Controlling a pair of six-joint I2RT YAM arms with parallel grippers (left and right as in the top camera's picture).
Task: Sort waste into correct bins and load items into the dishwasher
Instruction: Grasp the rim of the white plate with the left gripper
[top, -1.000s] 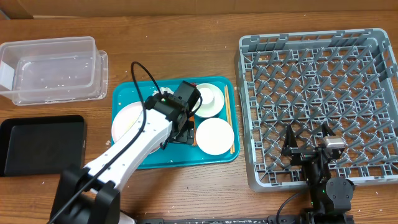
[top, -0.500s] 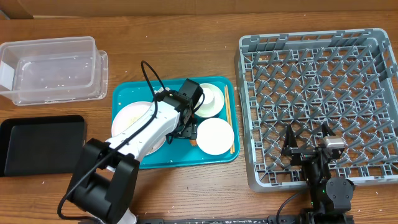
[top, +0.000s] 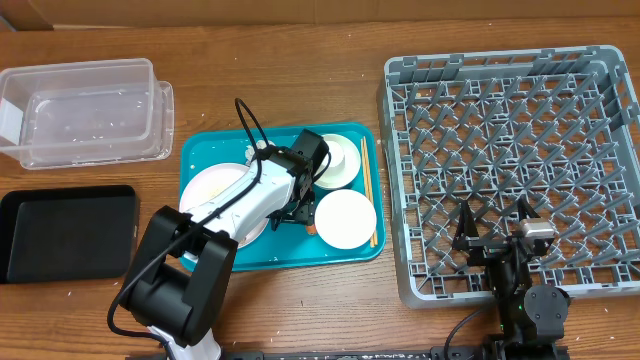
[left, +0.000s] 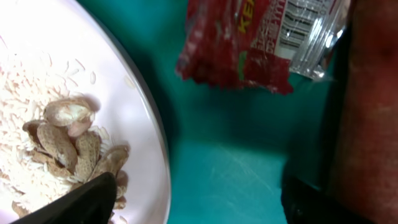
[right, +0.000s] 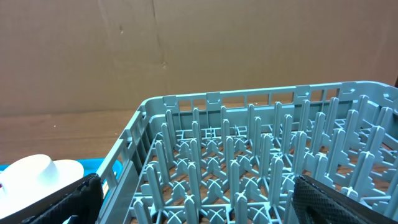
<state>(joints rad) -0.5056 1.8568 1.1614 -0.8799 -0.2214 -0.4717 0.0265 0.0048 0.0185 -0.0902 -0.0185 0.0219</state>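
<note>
My left gripper is open and low over the teal tray, between the large plate and the small plate. One finger is over the large white plate's edge, by rice and beige food scraps. The red shiny wrapper lies on the tray just ahead of the jaws. The large plate also shows in the overhead view. A white bowl with a cup and chopsticks sit at the tray's right. My right gripper is open and empty over the grey dish rack's front edge.
A clear plastic tub stands at the far left. A flat black tray lies in front of it. The rack's pegs fill the right wrist view. The paper ball does not show.
My left arm has swung and folded lower over the tray, with its gripper staying between the two plates. The right arm has not moved.
</note>
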